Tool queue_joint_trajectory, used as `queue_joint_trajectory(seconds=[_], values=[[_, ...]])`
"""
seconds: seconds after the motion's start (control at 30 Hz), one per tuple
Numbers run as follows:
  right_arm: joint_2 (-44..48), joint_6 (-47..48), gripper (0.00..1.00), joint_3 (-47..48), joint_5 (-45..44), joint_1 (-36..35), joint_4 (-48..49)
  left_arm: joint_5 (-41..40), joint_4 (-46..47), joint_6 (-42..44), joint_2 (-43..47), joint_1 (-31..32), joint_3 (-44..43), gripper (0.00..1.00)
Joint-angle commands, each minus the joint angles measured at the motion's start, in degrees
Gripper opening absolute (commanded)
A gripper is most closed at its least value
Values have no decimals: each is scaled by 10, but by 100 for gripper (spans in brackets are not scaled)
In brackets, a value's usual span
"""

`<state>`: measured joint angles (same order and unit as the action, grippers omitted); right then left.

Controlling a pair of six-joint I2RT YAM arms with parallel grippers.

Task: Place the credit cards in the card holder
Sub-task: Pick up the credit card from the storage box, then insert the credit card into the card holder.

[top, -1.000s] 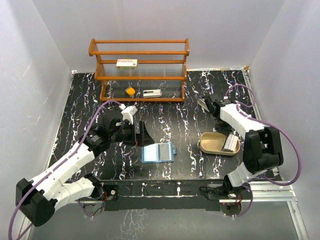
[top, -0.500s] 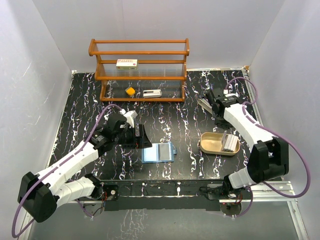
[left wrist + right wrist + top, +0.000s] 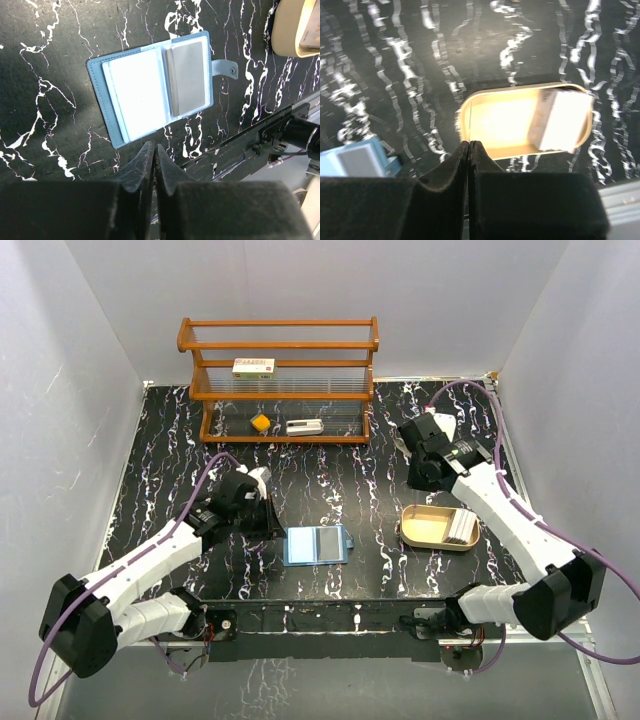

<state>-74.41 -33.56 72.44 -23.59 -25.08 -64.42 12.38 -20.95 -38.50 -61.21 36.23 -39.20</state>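
Note:
The blue card holder (image 3: 316,544) lies open on the black marbled table; a grey card (image 3: 189,77) sits in its right page and the left page (image 3: 135,87) looks pale. My left gripper (image 3: 152,147) is shut and empty, just off the holder's edge, to its left (image 3: 272,523) in the top view. More credit cards (image 3: 461,528) lean in the right end of the tan tray (image 3: 420,527). My right gripper (image 3: 470,143) hovers over the tray (image 3: 520,117), shut on a thin card seen edge-on as a pale line. The tray's cards (image 3: 565,120) show bright.
A wooden rack (image 3: 278,380) stands at the back with a white box with red marks (image 3: 254,367), a small orange thing (image 3: 260,422) and a white object (image 3: 304,426). White walls close in on three sides. A metal rail (image 3: 330,620) runs along the front edge.
My left gripper went from wide open to shut and came down beside the holder. My right arm stretched out and its gripper rose from the tray and moved left and toward the rack.

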Motion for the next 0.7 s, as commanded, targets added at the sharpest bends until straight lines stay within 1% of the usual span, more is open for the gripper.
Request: queue_joint_trajectory(seconds=[0.0, 0.17, 0.27, 0.5, 0.67], values=[[30, -22, 0, 8, 68, -50, 80, -1, 17, -16, -12, 1, 15, 0], [54, -44, 0, -49, 161, -95, 204, -3, 50, -35, -30, -1, 29, 0], [54, -58, 0, -77, 195, -125, 277, 3, 67, -44, -48, -8, 38, 0], [14, -68, 0, -144, 261, -172, 411, 36, 121, -69, -80, -29, 70, 0], [-1, -80, 0, -191, 313, -184, 503, 55, 141, -69, -102, -36, 78, 0]])
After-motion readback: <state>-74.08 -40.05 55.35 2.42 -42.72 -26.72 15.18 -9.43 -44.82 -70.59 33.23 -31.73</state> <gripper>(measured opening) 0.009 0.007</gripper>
